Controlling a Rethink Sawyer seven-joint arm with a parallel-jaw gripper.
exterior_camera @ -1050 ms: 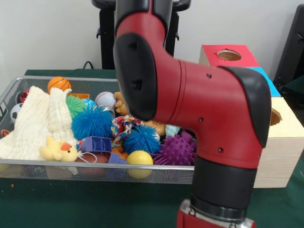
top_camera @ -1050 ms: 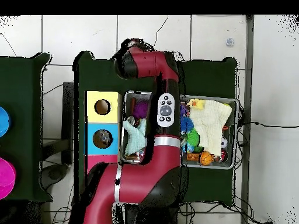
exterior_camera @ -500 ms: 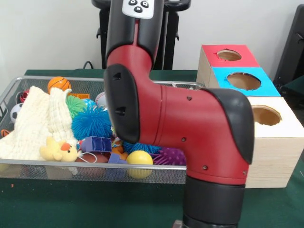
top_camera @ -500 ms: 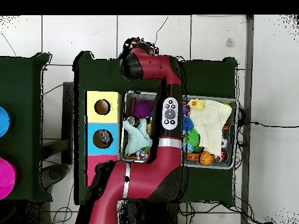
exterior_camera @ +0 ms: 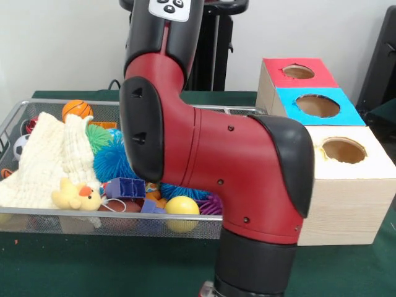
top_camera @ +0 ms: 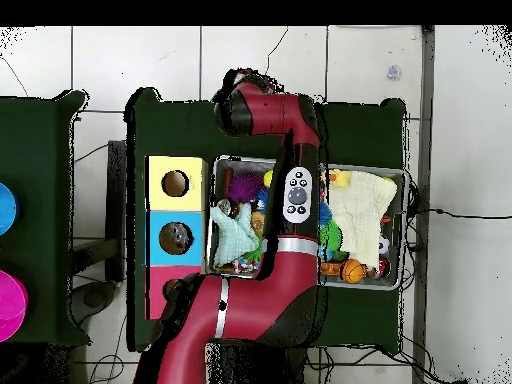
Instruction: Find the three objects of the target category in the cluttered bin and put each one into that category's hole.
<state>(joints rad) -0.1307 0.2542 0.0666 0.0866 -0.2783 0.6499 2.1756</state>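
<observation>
The wire bin holds a jumble of toys: an orange basketball, a blue spiky ball, a yellow ball, a purple block and a yellow duck lying on a cream cloth. To its right is the sorting box, with a red hole, a blue hole and a tan hole. The red arm bends in front of the bin's right half and hides what lies there. From above, the arm crosses the bin. My gripper shows in neither view.
In the overhead view a pale green cloth lies at the bin's end nearest the box. The basketball and cream cloth are at the other end. Green felt surrounds the bin, and cables run along the floor.
The arm's elbow has swung left in the front view, uncovering the tan hole and hiding more of the bin's right side. In the overhead view it has shifted right.
</observation>
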